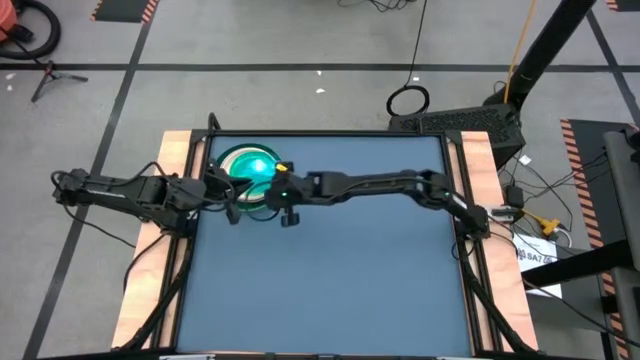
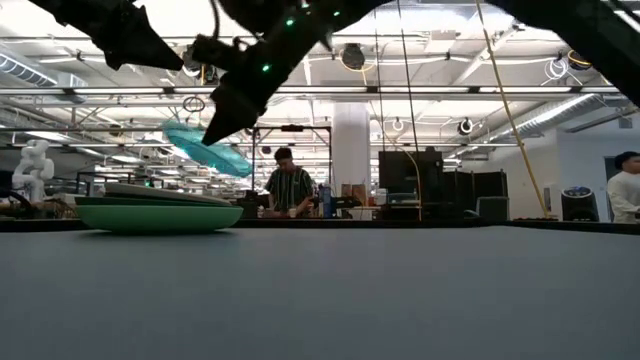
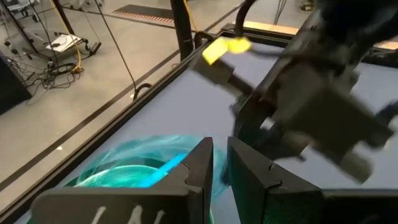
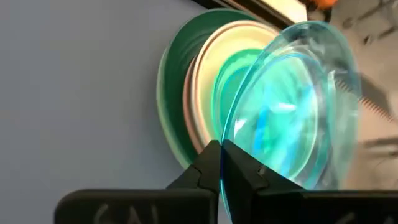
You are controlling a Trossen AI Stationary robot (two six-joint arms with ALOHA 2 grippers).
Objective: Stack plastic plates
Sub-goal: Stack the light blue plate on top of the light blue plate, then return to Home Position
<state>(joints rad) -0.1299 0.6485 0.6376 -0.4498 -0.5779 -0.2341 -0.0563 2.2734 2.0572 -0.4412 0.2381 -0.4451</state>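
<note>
A stack of plastic plates (image 1: 232, 160) rests on the table's far left part, with a large green plate (image 2: 158, 218) at the bottom. My right gripper (image 1: 268, 190) reaches across from the table's right and is shut on a small translucent cyan plate (image 4: 292, 106). It holds that plate tilted above the stack (image 4: 186, 106). My left gripper (image 3: 219, 163) hovers just left of the stack, pointing toward it. Only a narrow gap shows between its fingers, and nothing is in it. My right gripper pinches the cyan plate's rim (image 4: 231, 146) between its two fingers, at the edge nearest the wrist. The fingers slant down from the table's right side. The plate (image 2: 205, 148) stands tilted beyond them, lifted clear of the stack below.
The blue table top (image 1: 340, 280) lies bare on the near and right sides. Wooden rails (image 1: 480, 160) run along both side edges. A yellow tag (image 3: 219, 50) sits on the right arm near its wrist. People stand in the room beyond the far edge (image 2: 290, 185).
</note>
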